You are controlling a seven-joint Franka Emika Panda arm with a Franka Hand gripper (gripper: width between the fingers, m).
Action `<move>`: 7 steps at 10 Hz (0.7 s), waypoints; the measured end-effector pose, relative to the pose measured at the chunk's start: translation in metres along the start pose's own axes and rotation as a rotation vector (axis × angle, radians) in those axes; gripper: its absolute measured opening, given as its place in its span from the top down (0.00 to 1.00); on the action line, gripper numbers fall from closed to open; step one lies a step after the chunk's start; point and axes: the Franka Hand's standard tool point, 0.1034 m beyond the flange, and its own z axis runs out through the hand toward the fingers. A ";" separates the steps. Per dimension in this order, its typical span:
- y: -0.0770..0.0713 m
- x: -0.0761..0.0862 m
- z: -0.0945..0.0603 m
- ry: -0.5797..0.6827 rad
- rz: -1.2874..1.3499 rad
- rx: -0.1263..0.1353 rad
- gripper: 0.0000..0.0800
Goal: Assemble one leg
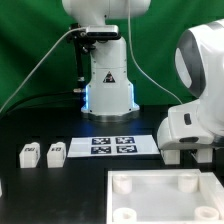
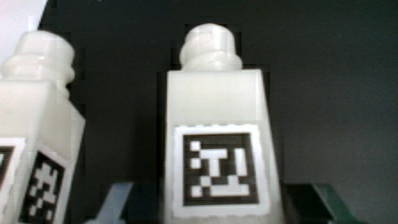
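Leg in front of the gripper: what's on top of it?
A rounded white peg caps the leg at the end away from its tag. The neighbouring leg has one too. The leg's other end is out of frame, unseen.

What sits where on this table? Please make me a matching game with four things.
Things:
1 marker board
2 panel
3 two loose legs
4 tagged leg

Places:
a exterior view's left
b between the closed fingers of the gripper, wrist view
c foreground of the exterior view
d middle, in front of the robot base

Pairs: 1-d, 2-c, 3-a, 4-b.
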 end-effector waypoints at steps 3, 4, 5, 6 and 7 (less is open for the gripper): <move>0.000 0.000 0.000 0.000 0.000 0.000 0.64; 0.000 0.000 0.000 0.000 0.000 0.000 0.64; 0.000 0.000 -0.001 0.002 0.001 0.001 0.64; 0.004 -0.001 -0.017 0.019 -0.014 -0.002 0.64; 0.010 -0.003 -0.041 0.066 -0.041 -0.014 0.64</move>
